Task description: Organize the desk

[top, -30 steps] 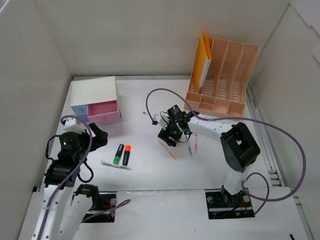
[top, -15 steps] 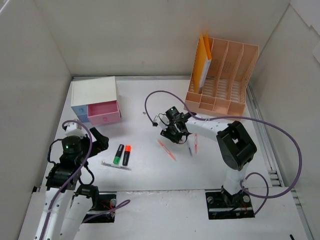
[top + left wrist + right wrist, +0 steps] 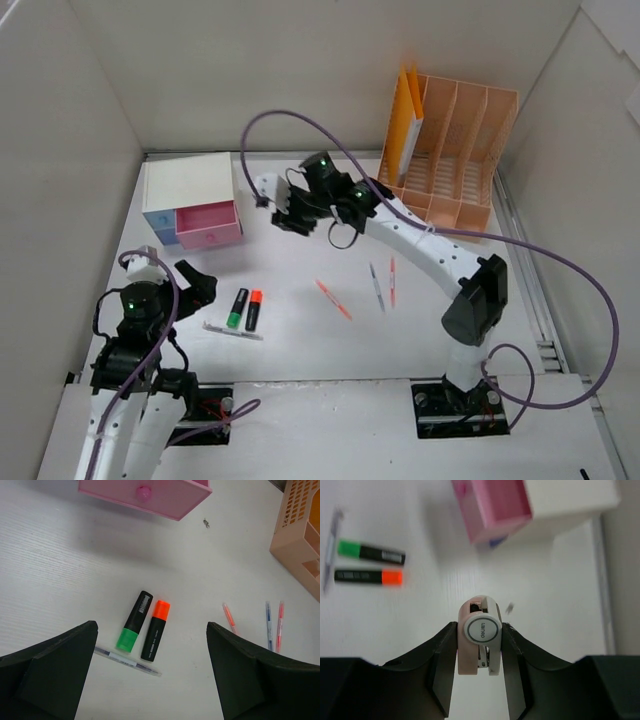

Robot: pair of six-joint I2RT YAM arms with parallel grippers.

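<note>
Across the middle of the top view, the desk (image 3: 300, 345), white and flat, walled by white panels on three sides.

At lower left, the left gripper (image 3: 203, 286), fingers spread wide apart, angled toward the desk. At upper left, a white drawer box (image 3: 188, 182) against the back wall, pink drawer (image 3: 208, 224) pulled partway out.

Just right of the left gripper, a green highlighter (image 3: 236, 308) and an orange highlighter (image 3: 253, 310), side by side, almost touching, caps pointing opposite ways. Just below them, a clear pen (image 3: 232, 331), lying crosswise.

At upper centre, right of the drawer box, the right gripper (image 3: 478, 626), raised over the desk, fingers clamped on a stapler (image 3: 469, 657), pink-bodied with a round white end cap, seen end-on in the right wrist view.

Right of centre, three thin pens flat on the desk: an orange pen (image 3: 333, 299) lying aslant, then a blue pen (image 3: 376, 288) and a red pen (image 3: 392, 281), close together and near parallel, apart from the orange one.

At upper right, a peach file rack (image 3: 455, 150) against the back wall, with an orange folder (image 3: 404, 125) standing in the leftmost slot.
</note>
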